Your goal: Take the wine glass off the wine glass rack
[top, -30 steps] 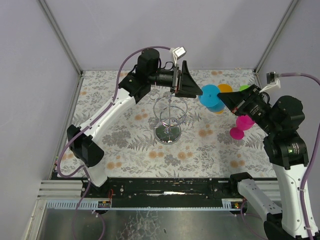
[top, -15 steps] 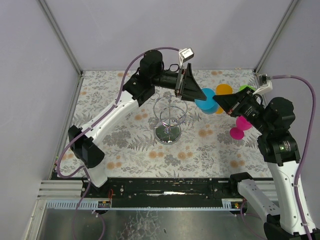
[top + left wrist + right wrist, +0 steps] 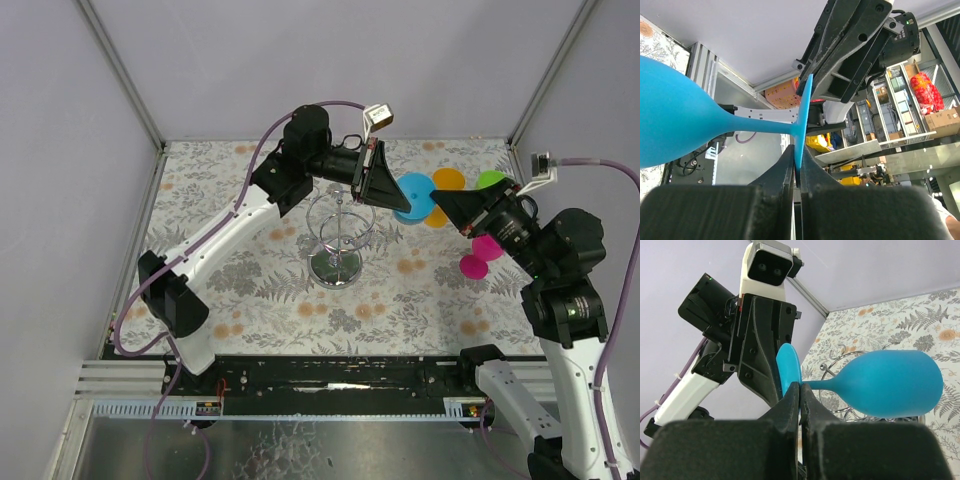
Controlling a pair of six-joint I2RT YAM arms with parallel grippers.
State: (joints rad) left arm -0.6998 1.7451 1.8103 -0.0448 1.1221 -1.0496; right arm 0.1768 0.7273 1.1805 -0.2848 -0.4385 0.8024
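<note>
Risk, left side: the left arm reaches over the wine glass rack. Any low retreat could catch the wire ring and tip the stand.

Risk, centre: the wine glass is carried only by the thin edge of its foot, with the bowl hanging straight down. In my judgement that weight could turn the foot in the grip. A drop would land it on the counter or among the coloured glasses lying near.

Risk, right side: both arms appear to hold the same foot. If they move at odds, or one lets go before the other is secure, the foot may twist free or break.

Position of item: the wine glass is off the rack, in the air just right of the ring, stem roughly upright.

Pose: the left arm is stretched forward and right, wrist level, left jaws clamped on the rim of the foot. The right arm is folded, forearm pointing left. The right jaws are drawn together on the opposite edge of the foot, apparently clamped.
</note>
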